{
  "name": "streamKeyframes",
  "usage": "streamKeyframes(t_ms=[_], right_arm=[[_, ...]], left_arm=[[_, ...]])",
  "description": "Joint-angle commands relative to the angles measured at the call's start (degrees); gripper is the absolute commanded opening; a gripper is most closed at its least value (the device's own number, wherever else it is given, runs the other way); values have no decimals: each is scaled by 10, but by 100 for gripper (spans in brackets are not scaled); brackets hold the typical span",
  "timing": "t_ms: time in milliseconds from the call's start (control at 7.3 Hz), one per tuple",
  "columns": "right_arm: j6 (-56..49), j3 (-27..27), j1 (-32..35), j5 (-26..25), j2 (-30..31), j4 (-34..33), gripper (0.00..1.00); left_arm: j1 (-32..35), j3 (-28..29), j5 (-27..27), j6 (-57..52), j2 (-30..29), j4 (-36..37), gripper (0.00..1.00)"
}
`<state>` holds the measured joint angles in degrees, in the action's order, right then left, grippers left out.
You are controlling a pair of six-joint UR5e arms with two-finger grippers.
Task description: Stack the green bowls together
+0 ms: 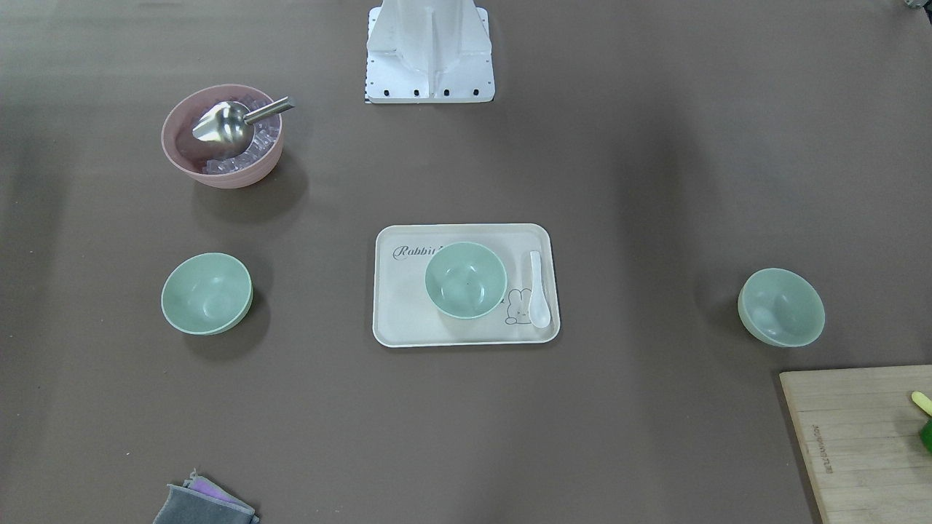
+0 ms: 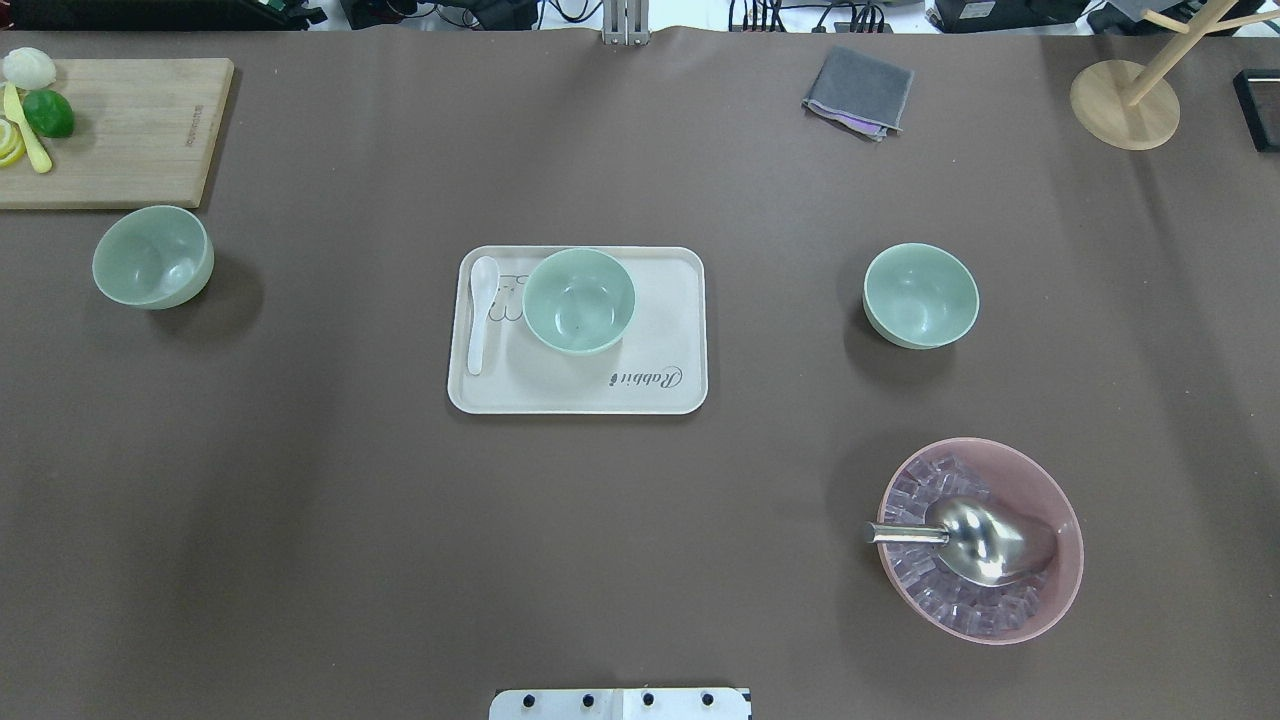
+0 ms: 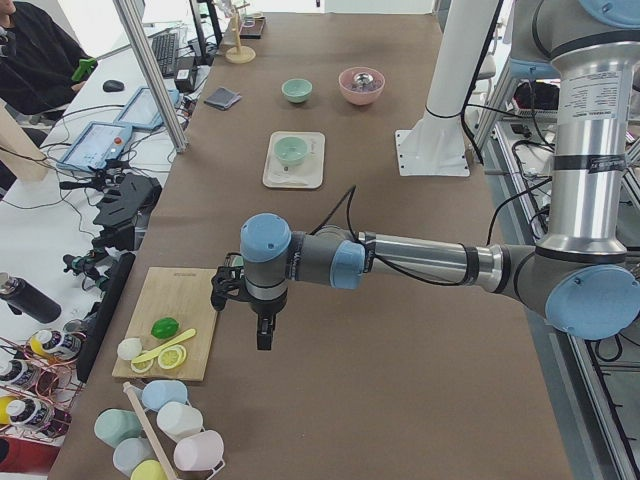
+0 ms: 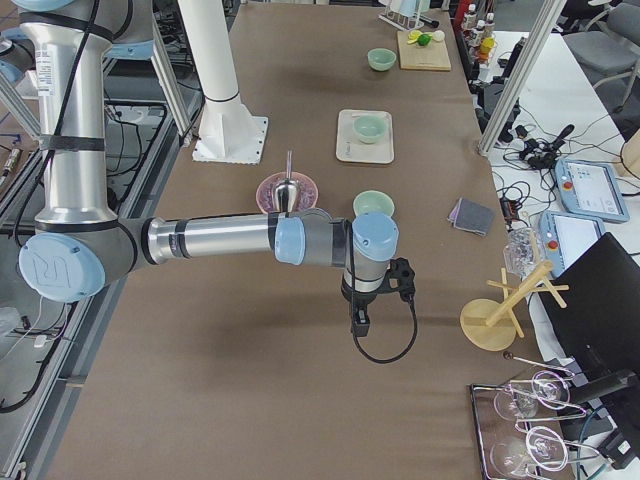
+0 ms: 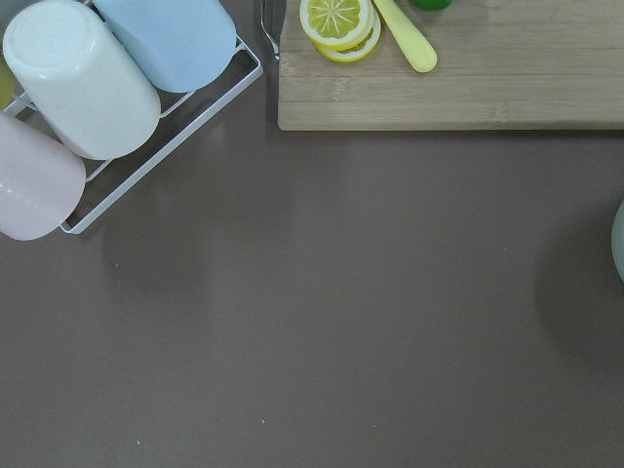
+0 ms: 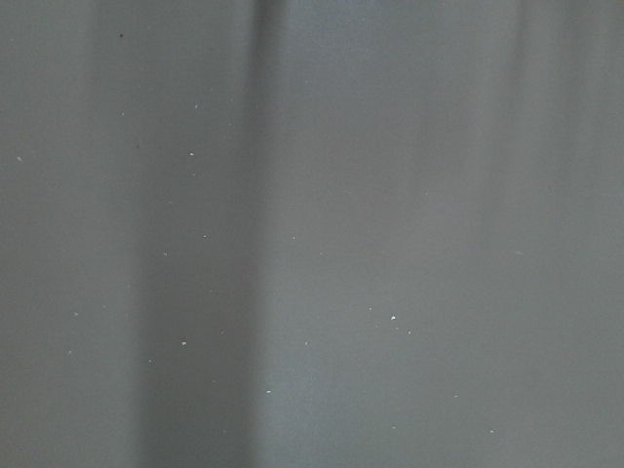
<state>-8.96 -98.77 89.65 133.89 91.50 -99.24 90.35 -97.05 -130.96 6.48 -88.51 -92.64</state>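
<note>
bowls spread wide, both arms parked out at the table ends

looking down from overhead, i count three green bowls point(image 1: 466, 280), none stacked. the centre green bowl point(image 2: 578, 300) sits upright on the one cream tray point(image 2: 660, 385), just beside the one white spoon point(image 2: 481, 310) lying along the tray's left side. the left green bowl point(image 2: 152, 256) stands on the brown table point(image 2: 330, 520), just off the near corner of the one cutting board point(image 2: 130, 130), so that edge is tight. the right green bowl point(image 2: 920, 295) stands alone, with the one pink bowl point(image 2: 1072, 570) nearer the robot, apart from it and carrying one metal scoop point(image 2: 985, 540) on clear cubes. broad bare brown mat runs between the tray and each outer bowl. one folded grey cloth point(image 2: 857, 90) lies near the far edge.

all three bowls look alike: small, round, pale mint, smooth and matte, plain, mouths up.

the left gripper point(image 3: 263, 340) hangs over bare mat beside the board; its wrist camera shows the board edge, lemon slices point(image 5: 336, 24) and a rack of cups point(image 5: 83, 83). i cannot tell how far its fingers are parted. the right gripper point(image 4: 358, 322) hangs over bare mat beyond the right green bowl, towards the table's right end; its wrist camera shows only mat. i cannot tell its finger spread either. i see nothing gripped by either.
</note>
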Motion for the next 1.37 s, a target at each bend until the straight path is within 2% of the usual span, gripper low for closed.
streamKeyframes(t_ms=[0,685,959,1234], right_arm=[[0,-1,0,0,0,0,100],[0,-1,-1,-1,-2,5,100],[2,-5,-31,-9,-17,20,100],[128,6,-55,-4,-67,22,100]], left_arm=[[0,0,0,-1,0,-1,98],[0,-3,-5,-3,-5,-2,98],[-17,-10,-1,-3,-8,-6,98],[-18,11,-6,3,-21,-36,98]])
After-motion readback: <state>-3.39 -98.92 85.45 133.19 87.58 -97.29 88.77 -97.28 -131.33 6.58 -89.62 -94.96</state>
